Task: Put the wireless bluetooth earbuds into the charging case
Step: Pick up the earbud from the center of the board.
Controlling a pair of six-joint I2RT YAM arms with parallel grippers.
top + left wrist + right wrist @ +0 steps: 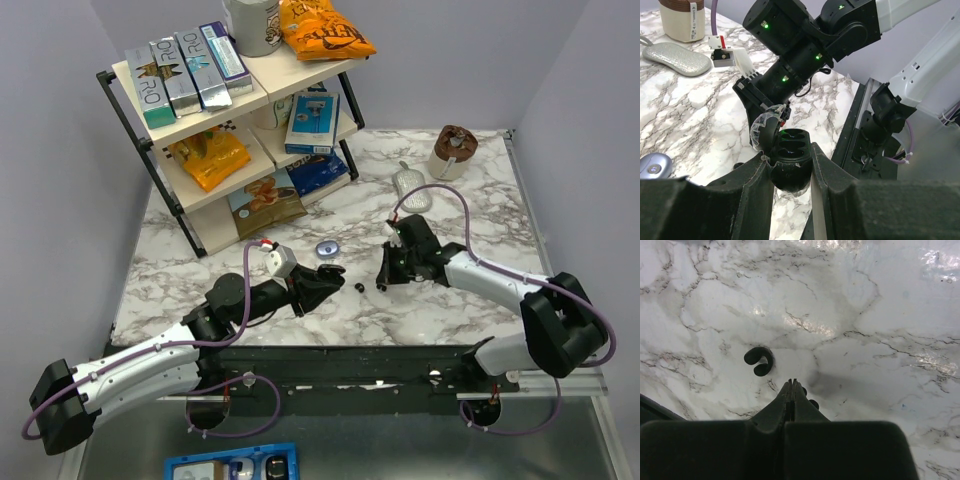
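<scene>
Left fingers (765,176) clamp the open case (790,142), wells exposed for loading; right fingers (791,390) are pinched shut near an earbud (759,361).

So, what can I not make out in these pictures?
Right wrist: dark bit at the shut right gripper, mostly hidden by its fingers; held or not, unclear.
Left wrist: charging case base, hidden by the left gripper.
Top: earbud, too small for detail.
</scene>
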